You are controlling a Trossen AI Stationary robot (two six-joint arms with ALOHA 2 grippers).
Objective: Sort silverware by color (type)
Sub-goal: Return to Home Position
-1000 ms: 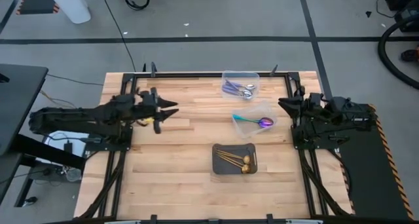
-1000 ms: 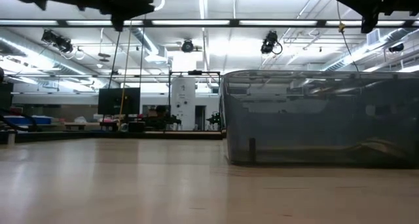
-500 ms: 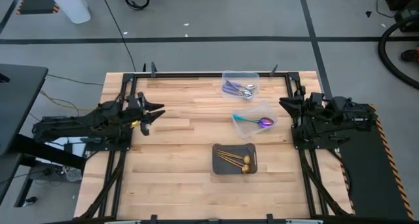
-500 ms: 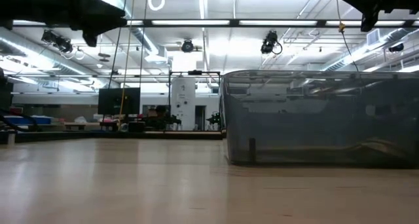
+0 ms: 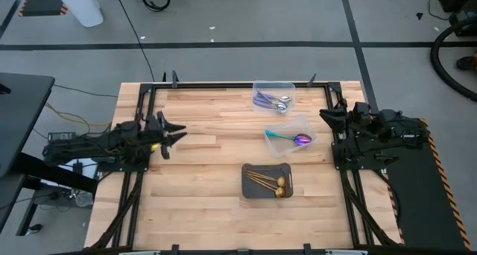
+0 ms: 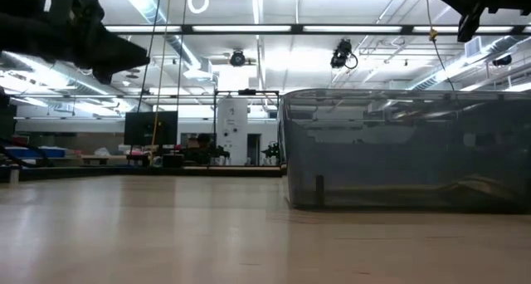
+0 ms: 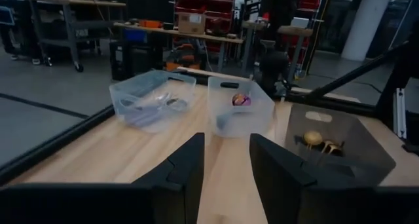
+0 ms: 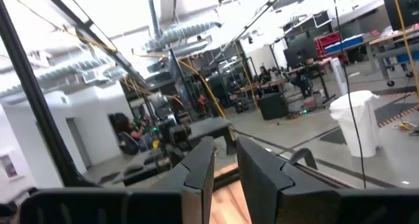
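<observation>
The silverware lies in three containers right of the table's middle. Lilac-handled pieces (image 5: 270,101) lie in a clear tub (image 5: 288,86) at the far edge. Iridescent pieces (image 5: 287,139) lie in a second clear tub (image 5: 302,123). Gold pieces (image 5: 270,182) lie in a dark grey tray (image 5: 249,182). My left gripper (image 5: 179,134) hovers level at the table's left side, open, nothing between its fingers (image 7: 226,165). My right gripper (image 5: 323,114) is held high at the right edge, mostly shut and holding nothing.
Bare wood spans the table's left-middle and near edge (image 5: 201,203). Black frame rails run along the table's edges (image 5: 223,84). In the low view the grey tray's wall (image 6: 406,151) fills the right side. In the left wrist view all three containers stand in a row (image 7: 239,106).
My left gripper has drawn back toward the table's left edge and sunk lower, staying level and open with nothing in it. The containers and silverware have not moved.
</observation>
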